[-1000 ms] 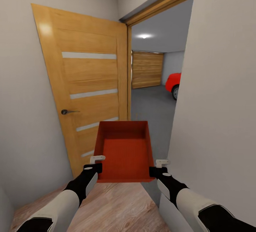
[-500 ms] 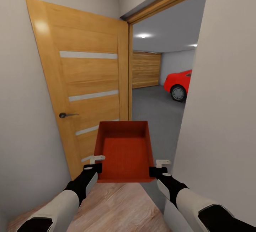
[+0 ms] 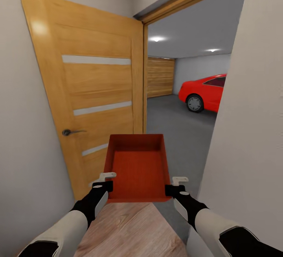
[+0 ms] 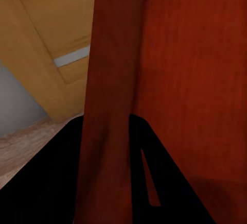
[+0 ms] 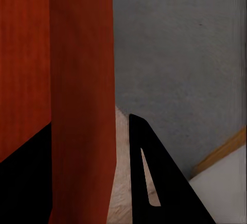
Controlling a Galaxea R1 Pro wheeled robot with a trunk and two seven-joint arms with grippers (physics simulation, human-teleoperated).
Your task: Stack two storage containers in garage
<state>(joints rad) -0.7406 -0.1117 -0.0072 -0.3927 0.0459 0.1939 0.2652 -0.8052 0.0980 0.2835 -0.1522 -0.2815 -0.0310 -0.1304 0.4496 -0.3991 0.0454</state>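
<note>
I carry one red-orange storage container in front of me, held level above the wood-plank floor at the doorway. My left gripper is shut on its left wall. On the opposite side, my right gripper is shut on its right wall. The container is empty inside. Through the doorway lies the garage with its dark grey floor and a wood-slat door at the far end.
An open wooden door with a dark handle stands close on my left. A pale wall bounds the doorway on my right. A red car is parked in the garage at the right.
The view has advanced and swung toward the doorway, so more of the garage and the red car shows. The container stays in the same grip between both grippers.
</note>
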